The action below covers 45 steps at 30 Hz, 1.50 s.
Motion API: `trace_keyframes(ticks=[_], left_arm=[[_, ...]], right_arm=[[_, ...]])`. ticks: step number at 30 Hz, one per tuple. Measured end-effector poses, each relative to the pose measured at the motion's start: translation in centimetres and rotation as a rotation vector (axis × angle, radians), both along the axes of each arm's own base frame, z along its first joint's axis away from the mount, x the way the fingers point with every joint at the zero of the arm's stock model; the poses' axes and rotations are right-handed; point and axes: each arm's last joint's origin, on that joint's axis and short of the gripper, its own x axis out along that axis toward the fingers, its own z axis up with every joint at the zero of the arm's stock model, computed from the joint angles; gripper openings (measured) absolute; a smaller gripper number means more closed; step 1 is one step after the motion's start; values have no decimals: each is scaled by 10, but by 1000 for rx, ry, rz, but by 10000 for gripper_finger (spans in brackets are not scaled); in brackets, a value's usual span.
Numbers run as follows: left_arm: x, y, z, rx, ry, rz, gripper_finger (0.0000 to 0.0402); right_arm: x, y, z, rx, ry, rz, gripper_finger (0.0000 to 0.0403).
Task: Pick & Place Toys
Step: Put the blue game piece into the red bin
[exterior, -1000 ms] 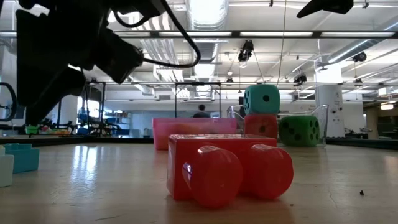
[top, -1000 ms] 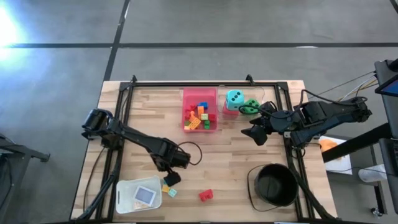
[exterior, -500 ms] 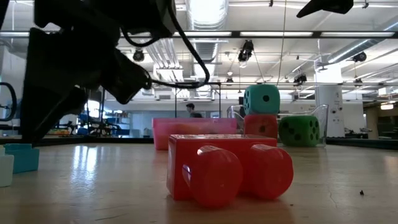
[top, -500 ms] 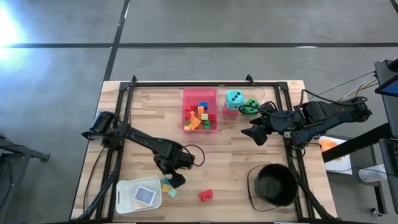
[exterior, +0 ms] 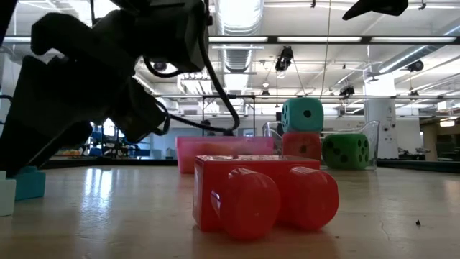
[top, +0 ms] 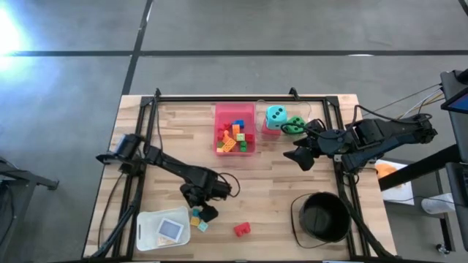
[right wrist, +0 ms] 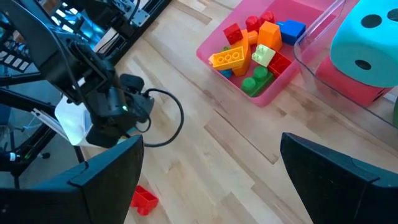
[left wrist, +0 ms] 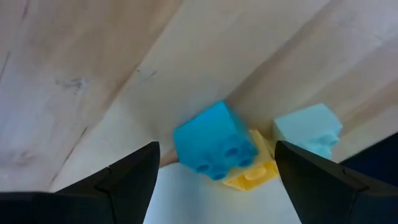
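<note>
A blue brick (left wrist: 214, 148) sits beside a yellow brick (left wrist: 254, 172), with a pale teal brick (left wrist: 309, 130) beside them, next to a white flat tray (top: 155, 231) that bears a card (top: 170, 230). My left gripper (left wrist: 214, 190) hangs open just above them, one finger on either side of the blue brick, touching nothing. A red brick (top: 242, 230) lies alone near the front edge. The teal die (top: 276, 114) sits on the red die (exterior: 300, 145), beside the green die (top: 295, 124). My right gripper (top: 300, 158) waits open, high at the right.
A pink tray (top: 219, 111) with several bricks stands at the far middle. A black bucket (top: 322, 217) stands near the front right. A clear box (right wrist: 323, 25) holds the dice. Bare wood lies between the red brick and the pink tray.
My left gripper has come down and a little toward the table's near edge, tipping steeper, onto the spot over the blue and yellow bricks. Its fingers have stayed open. No toy has moved.
</note>
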Motion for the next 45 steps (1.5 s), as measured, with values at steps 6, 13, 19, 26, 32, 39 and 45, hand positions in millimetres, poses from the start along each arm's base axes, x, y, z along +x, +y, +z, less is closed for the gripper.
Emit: trace_keyframes(ticks=[6, 13, 19, 26, 32, 39, 45], left_arm=[[1, -1, -9, -32, 41, 5, 323], [2, 0, -11, -48, 38, 1, 279], [4, 2, -12, -60, 14, 2, 207], [12, 4, -12, -78, -46, 17, 170], [18, 8, -12, -80, -95, 33, 169], [22, 23, -11, -60, -92, 101, 169], [23, 26, -10, -55, -99, 109, 187]], right_arm=[[0, 0, 0, 0, 0, 0, 370], [0, 0, 0, 0, 0, 0, 370], [0, 0, 0, 0, 0, 0, 370], [0, 0, 0, -1, 0, 1, 370], [0, 0, 0, -1, 0, 1, 370], [0, 0, 0, 0, 0, 0, 370], [0, 0, 0, -1, 0, 1, 370]])
